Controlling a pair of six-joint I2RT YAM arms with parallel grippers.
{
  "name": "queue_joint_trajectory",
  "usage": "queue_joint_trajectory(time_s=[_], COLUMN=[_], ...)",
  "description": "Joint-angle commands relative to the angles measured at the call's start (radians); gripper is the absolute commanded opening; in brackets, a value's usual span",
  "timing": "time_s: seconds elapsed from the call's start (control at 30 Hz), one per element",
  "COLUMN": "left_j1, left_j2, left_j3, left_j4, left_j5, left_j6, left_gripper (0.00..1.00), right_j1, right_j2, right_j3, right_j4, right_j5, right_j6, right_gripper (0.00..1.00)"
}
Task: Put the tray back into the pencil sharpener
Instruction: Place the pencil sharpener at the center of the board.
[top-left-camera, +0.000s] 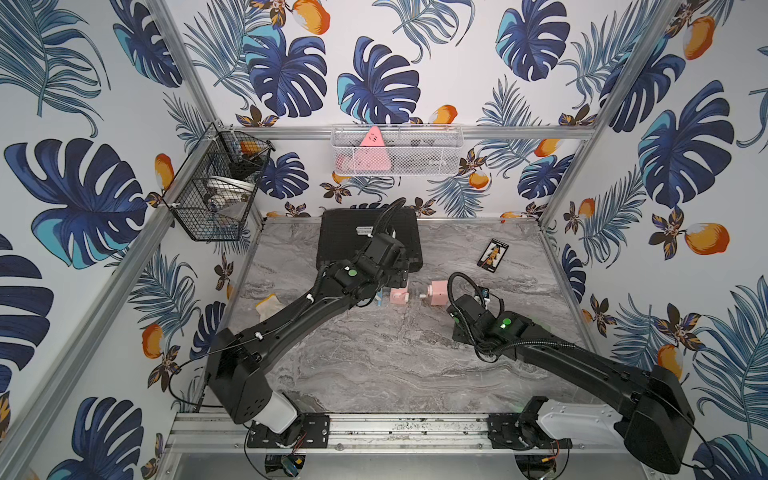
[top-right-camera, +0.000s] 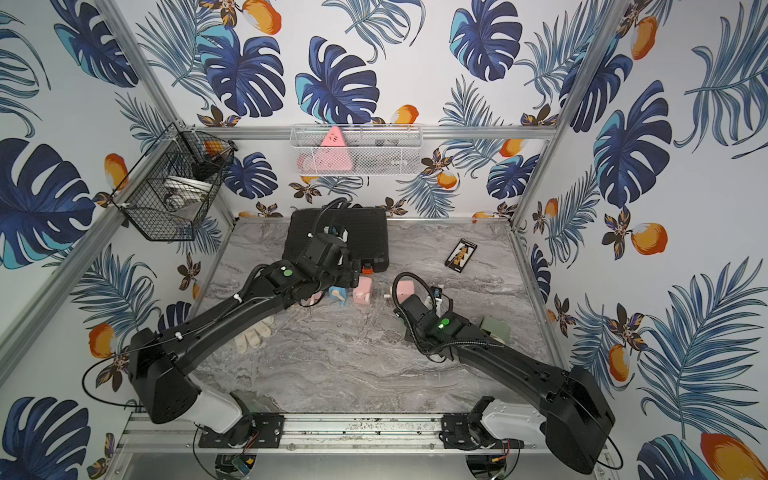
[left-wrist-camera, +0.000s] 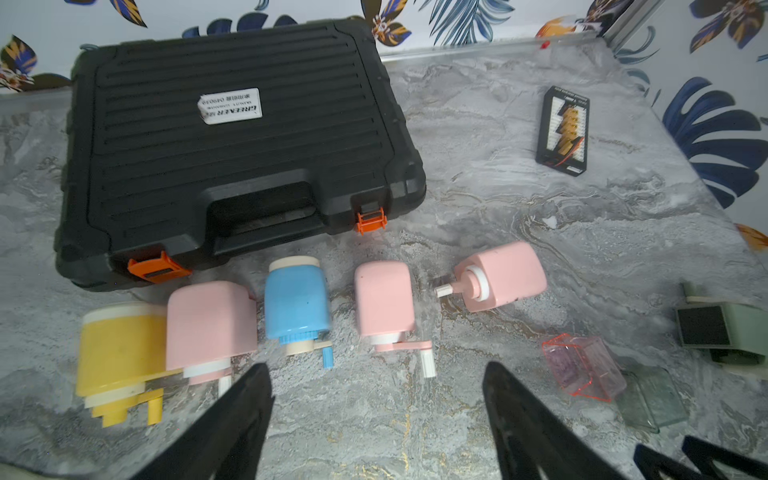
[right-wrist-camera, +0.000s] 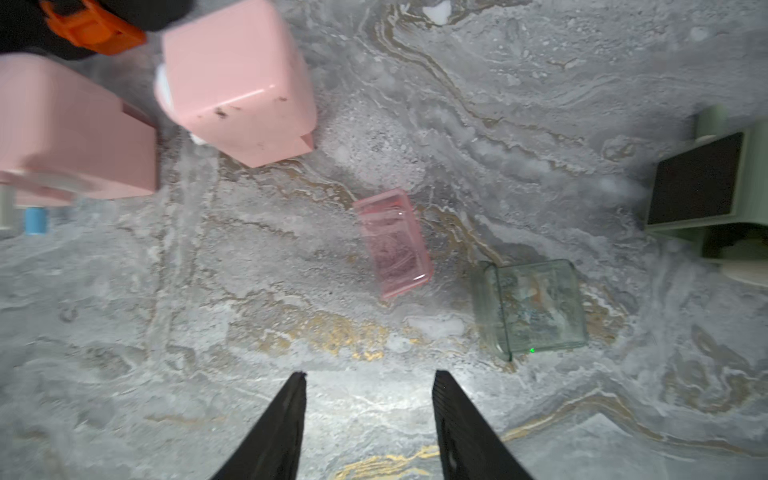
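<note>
Two loose trays lie on the marble table: a clear pink tray (right-wrist-camera: 395, 243) and, beside it, a clear greenish tray (right-wrist-camera: 532, 307). A pink pencil sharpener (right-wrist-camera: 237, 83) lies tipped over beyond the pink tray (left-wrist-camera: 582, 368). A green pencil sharpener (right-wrist-camera: 706, 187) shows a dark empty slot. My right gripper (right-wrist-camera: 368, 378) hovers short of the pink tray, open, with only table between its fingers. My left gripper (left-wrist-camera: 376, 368) is open wide and empty, in front of a row of sharpeners.
That row holds a yellow (left-wrist-camera: 116, 353), a pink (left-wrist-camera: 212, 324), a blue (left-wrist-camera: 297, 303) and another pink sharpener (left-wrist-camera: 384, 303). Behind them lies a black case (top-left-camera: 370, 237). A small black card (top-left-camera: 492, 255) lies at the back right. A pale glove (top-right-camera: 253, 334) sits under the left arm.
</note>
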Motion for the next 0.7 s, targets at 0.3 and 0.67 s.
queue_joint_trajectory(time_s=[0.3, 0.67], left_j1=[0.006, 0.006], left_j2=[-0.257, -0.313], left_j3=[-0.276, -0.325], left_j4=[0.091, 0.08], left_j5=[-0.096, -0.084], left_j6=[-0.032, -0.054], left_gripper=[0.79, 0.78], right_j1=[-0.155, -0.226], right_j2=[0.206, 0.293], right_j3=[0.12, 0.128], right_j4=[-0.041, 0.023], right_j5=[-0.094, -0.179], right_j6=[-0.224, -0.288], right_gripper=[0.61, 0.52])
